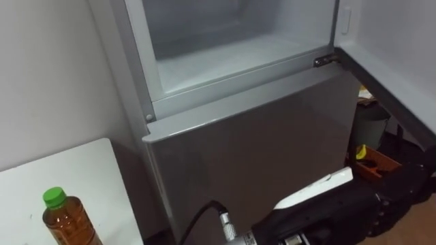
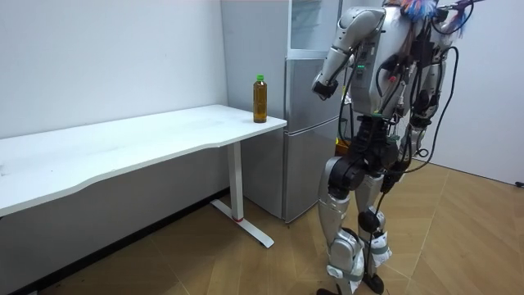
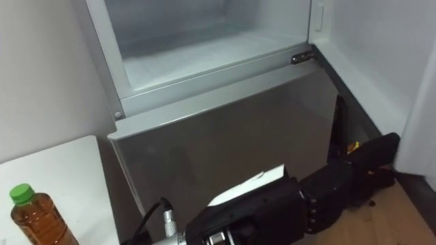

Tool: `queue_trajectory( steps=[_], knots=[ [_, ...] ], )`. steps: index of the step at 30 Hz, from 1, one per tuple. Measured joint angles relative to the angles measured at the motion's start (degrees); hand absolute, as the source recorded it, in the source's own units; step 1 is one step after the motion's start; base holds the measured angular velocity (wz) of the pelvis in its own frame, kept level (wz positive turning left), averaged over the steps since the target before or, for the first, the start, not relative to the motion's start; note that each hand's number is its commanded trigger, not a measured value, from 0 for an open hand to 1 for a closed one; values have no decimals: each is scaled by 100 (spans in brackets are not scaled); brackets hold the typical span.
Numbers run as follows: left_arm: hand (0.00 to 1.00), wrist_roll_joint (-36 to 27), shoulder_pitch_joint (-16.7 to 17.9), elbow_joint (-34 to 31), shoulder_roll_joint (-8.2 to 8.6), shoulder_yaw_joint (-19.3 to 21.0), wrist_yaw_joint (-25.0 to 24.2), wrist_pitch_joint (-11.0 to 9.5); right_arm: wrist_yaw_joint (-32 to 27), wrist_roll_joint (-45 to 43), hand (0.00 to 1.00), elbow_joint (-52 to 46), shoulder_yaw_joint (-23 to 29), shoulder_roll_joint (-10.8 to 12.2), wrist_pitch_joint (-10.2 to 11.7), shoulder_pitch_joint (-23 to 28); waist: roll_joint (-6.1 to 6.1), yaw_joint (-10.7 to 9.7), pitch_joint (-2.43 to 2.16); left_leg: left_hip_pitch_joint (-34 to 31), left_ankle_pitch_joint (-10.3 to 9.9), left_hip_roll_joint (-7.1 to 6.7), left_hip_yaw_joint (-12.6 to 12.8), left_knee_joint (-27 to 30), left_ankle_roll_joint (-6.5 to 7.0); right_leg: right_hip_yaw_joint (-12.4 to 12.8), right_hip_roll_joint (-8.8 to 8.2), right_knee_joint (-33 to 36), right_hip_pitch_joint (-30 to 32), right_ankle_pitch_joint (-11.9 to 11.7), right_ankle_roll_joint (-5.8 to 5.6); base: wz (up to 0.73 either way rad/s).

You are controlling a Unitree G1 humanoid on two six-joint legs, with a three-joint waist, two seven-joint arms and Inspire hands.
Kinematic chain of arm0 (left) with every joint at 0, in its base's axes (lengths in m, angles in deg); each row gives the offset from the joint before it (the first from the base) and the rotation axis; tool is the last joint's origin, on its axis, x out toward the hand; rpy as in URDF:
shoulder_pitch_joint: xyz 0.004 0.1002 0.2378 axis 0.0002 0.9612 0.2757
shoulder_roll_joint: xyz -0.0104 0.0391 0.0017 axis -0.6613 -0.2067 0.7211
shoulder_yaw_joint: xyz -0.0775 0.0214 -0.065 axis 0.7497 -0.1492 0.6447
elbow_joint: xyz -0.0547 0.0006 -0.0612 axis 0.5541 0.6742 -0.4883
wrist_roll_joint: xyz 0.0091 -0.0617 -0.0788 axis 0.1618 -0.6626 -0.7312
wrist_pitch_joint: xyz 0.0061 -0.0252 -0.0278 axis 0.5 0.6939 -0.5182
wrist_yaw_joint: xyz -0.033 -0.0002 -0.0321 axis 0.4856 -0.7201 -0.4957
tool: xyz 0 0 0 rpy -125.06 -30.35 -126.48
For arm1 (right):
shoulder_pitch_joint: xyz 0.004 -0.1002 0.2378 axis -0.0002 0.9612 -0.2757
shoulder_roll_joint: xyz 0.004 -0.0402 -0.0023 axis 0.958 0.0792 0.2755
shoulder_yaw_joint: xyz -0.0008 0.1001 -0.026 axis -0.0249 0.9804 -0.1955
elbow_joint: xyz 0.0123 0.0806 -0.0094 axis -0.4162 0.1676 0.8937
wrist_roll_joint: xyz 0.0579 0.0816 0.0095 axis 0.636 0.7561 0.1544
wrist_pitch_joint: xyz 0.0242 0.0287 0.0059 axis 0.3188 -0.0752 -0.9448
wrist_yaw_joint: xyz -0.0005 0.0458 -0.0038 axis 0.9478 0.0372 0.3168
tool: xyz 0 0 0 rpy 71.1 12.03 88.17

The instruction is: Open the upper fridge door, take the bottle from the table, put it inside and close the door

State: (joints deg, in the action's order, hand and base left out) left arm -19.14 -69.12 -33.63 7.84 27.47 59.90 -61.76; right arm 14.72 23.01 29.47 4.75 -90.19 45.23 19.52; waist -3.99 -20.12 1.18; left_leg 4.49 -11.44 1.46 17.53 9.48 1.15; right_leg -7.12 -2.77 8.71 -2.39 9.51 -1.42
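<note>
Green-capped amber plastic bottle standing on white worktop left of grey fridge. Left robot hand hovering before fridge, grip state: cannot tell. Best swinging left, clasping bottle mid-body.

The robot is standing upright, holding its left arm raised and bent so that the forearm is crossing before its chest, left hand pointing rightward, while its right arm is hanging down.

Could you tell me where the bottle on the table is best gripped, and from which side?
Grip the bottle round its straight middle, below the green cap. It stands upright at the table corner beside the fridge, so probably come in level from its open fridge side.
</note>
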Motion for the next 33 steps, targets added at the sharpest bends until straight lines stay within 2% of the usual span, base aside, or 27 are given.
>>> queue_trajectory(
  steps=[5, 9, 12, 18, 22, 25, 28, 31, 33],
  knots=[
    [0, 2, -29, 1, 0, -2, 73, 0, -5, 28, 0, 0, -5, 0, 2, 30, 8, -5, -4, 19, 0, 21, 120, 1, 0, 123, 9, 10, 42, -2, 1, -13],
    [0, 2, -216, 17, 0, -1, 124, 0, -7, 35, 0, -5, -3, 0, 5, 58, 7, -4, -4, 30, 0, 24, 156, 2, 0, 187, 17, 8, 54, -2, 0, -8],
    [0, 3, -321, 19, 0, 0, 137, 1, -12, 34, 0, -29, -3, 1, 4, 67, 5, -6, -6, 45, -1, 65, 275, 15, -1, 235, 33, 7, 67, -10, 13, -12],
    [0, 3, -527, 227, -2, 4, 151, 6, -13, 83, 0, -46, -5, 0, -9, 73, 5, -5, -6, 6, -1, 79, 233, 35, -3, 192, 76, 0, 54, -19, 53, 1],
    [0, 3, -532, 269, -7, 42, 206, 5, 9, 23, 0, -44, 4, 0, -11, 15, -1, 6, -10, -13, 5, 89, 218, 39, -14, 192, 88, 5, 96, -3, 80, 0],
    [0, 7, -528, 367, -33, 175, 216, 8, 7, 0, 0, -43, 8, -2, -77, 2, -8, 36, -14, -66, 7, 91, 112, 88, -17, 157, 90, 46, 98, -11, 92, 7],
    [0, 4, -495, 563, -113, 227, 272, 27, -12, -25, 0, -43, 8, -2, -126, 20, -5, 135, -12, -78, 8, 93, 56, 122, -19, 88, 83, 74, 82, -10, 94, 10],
    [0, 9, -340, 564, -287, 227, 281, 86, -32, -101, 0, -78, 9, -13, -129, 30, -2, 199, -11, -83, 8, 88, -66, 125, -19, -49, 68, 66, 23, -1, 100, 23],
    [0, 16, -210, 561, -414, 238, 298, 119, -27, -135, 0, -113, 6, -12, -132, 27, -2, 346, -11, -104, 20, 86, -131, 125, -38, -137, 56, 93, 30, 2, 103, 18]
  ],
)
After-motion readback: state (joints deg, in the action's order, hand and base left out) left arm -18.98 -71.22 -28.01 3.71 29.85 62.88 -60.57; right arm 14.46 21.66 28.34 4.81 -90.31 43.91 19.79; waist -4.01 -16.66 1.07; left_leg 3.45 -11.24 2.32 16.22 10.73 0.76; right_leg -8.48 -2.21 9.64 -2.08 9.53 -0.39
